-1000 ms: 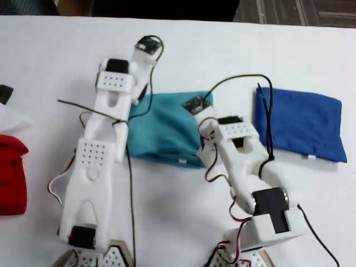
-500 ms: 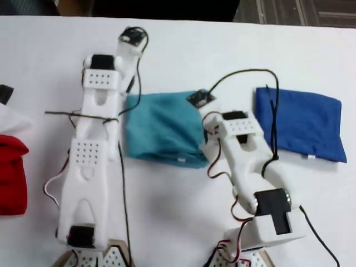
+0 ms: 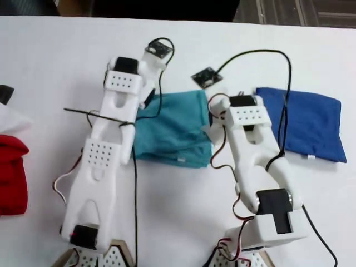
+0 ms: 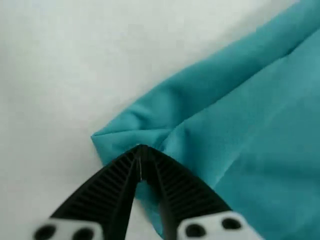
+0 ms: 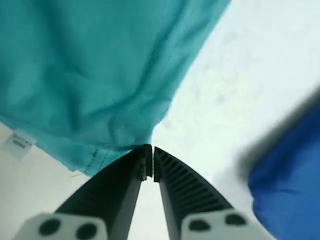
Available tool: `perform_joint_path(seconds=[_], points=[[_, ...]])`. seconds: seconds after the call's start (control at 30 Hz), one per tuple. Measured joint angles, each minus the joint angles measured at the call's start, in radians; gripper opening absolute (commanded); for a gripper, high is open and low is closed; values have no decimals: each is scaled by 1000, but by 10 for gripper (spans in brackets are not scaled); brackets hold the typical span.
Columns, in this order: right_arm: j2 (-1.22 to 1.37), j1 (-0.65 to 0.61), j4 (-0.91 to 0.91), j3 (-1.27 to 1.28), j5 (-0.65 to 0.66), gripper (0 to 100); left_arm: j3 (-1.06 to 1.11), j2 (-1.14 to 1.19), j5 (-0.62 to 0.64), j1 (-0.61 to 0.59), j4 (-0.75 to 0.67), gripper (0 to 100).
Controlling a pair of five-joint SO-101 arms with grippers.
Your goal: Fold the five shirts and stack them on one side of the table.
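The teal shirt (image 3: 175, 130) lies folded in the middle of the white desk (image 3: 50, 61), between the two arms. The left tool (image 4: 141, 152) is pressed together on the shirt's corner on the left arm's side, and the cloth bunches into small creases right at the tips. The right tool (image 5: 151, 152) is at the opposite side, its jaws all but touching. The hem tapers to a point at the tips, so it seems to be pinching the cloth there, though the bite itself is hard to make out. A small white label (image 5: 19, 141) shows at the teal shirt's edge nearest the arm bases. A blue shirt (image 3: 311, 125) lies folded flat just beyond the right arm (image 3: 256, 161), apart from the teal one, with bare desk between them. A red shirt (image 3: 11, 172) sits bunched at the desk's left edge, well apart from the left arm (image 3: 97, 161)
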Motion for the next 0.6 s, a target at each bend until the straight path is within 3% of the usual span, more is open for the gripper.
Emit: perform_joint_path(seconds=[0.27, 0.6], points=[[0, 129, 0, -71, 0, 21, 71, -31, 72, 15, 20, 26], [169, 141, -25, -285, -43, 21, 336, -238, 127, 120, 20, 27]])
